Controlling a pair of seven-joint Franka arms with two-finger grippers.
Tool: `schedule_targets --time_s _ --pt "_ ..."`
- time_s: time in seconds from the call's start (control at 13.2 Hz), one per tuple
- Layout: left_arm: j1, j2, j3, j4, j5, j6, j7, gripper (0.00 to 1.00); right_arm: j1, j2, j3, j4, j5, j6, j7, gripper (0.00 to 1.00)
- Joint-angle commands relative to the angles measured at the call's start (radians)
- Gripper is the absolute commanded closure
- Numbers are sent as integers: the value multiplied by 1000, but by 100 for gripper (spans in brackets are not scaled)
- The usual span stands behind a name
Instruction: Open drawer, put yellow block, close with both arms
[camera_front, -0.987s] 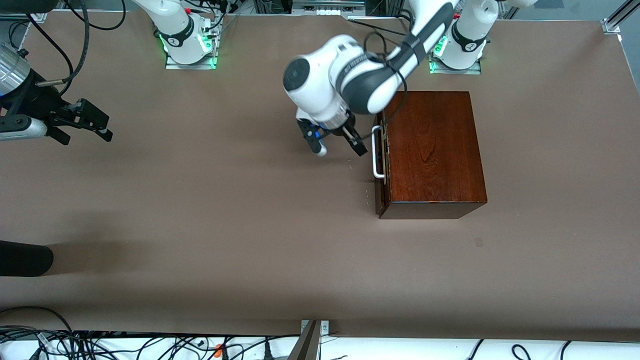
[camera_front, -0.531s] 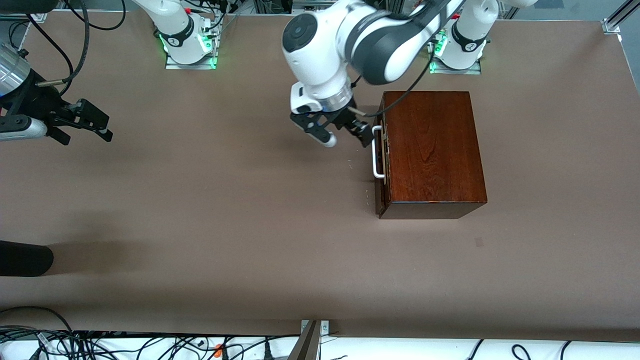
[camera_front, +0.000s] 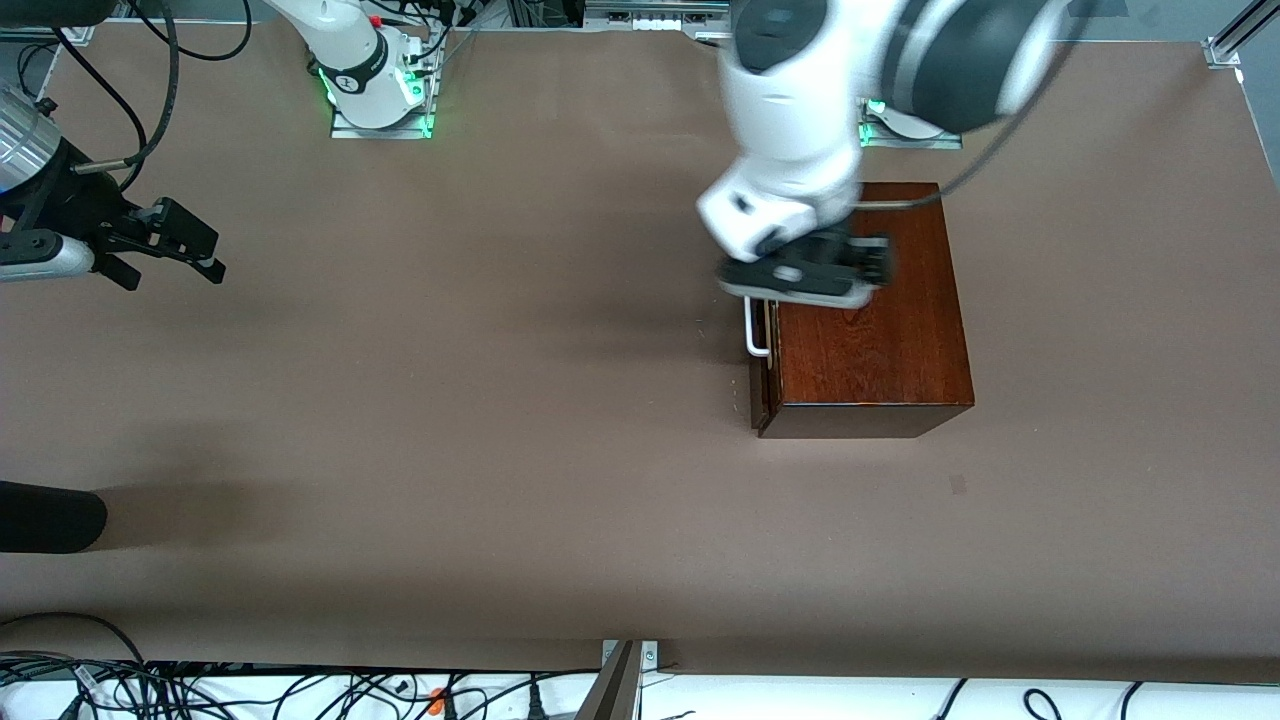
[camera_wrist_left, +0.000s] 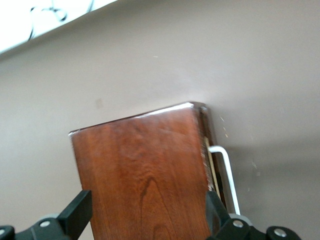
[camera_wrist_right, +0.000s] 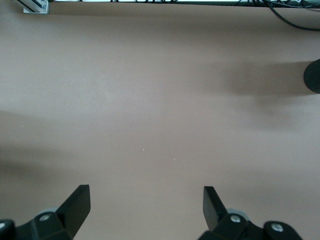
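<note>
drawer (camera_front: 762, 340): shut in dark reddish-brown box (camera_front: 870, 330) | white handle (camera_front: 752, 330) | toward left arm's end

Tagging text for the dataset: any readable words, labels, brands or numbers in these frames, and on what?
None legible.
Right arm's base: dark band carries small markings, too small to read.
Wooden box, its white handle, table: no text.
Left gripper over the box, right gripper: no labels readable.
</note>
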Motion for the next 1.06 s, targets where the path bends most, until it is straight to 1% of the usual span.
schedule_targets --time_s 0.0,0.08,0.15,0.23,0.38,0.46,0.53,0.61,0.68,0.83,0.99 --pt "112 -105 -4 -39 -117 -34 -61 0 -2 8 0 18 10 -1 5 0" --pt "158 -128 1 -51 -175 -72 -55 0 -2 6 0 18 7 -1 5 0" --pt "180 -151 33 -57 -238 -100 -49 0 -2 6 0 18 5 -1 5 0" --pt "180 -178 89 -78 -280 -111 -35 0 -2 6 0 18 8 -1 5 0" --pt "181 -264 168 -184 -326 -82 114 0 -3 8 0 18 16 -1 3 0" --pt "181 -304 230 -241 -360 -56 199 0 -3 6 -1 18 18 -1 5 0" --pt "181 -341 278 -296 -390 -24 266 0 -3 6 -1 18 16 -1 5 0" --pt "181 -379 310 -356 -400 8 341 0 -3 8 -1 18 15 -1 5 0" --pt "181 -412 327 -409 -404 51 407 0 -3 8 -1 18 12 -1 5 0" --pt "181 -442 347 -483 -404 123 468 0 -3 8 -1 18 16 -1 3 0" --pt "181 -438 361 -487 -401 134 480 0 -3 8 -1 18 18 -1 3 0"
